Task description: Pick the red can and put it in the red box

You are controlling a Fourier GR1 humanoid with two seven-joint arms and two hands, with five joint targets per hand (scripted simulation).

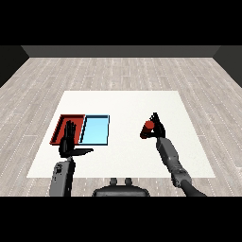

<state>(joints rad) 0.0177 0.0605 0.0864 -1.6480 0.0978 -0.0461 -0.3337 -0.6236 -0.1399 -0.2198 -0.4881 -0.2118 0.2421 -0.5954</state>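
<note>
Both forearms came in from the table's near edge. Left hand point(67, 138) hovered with fingers straight and thumb spread, over the near edge of the red tray point(61, 122), holding nothing. Beside that lay the blue tray point(96, 130). Right hand point(156, 127) curled round the can point(148, 128), tilted, towards the table's right side, apparently gripped for carrying; it was well apart from the red tray.
</note>
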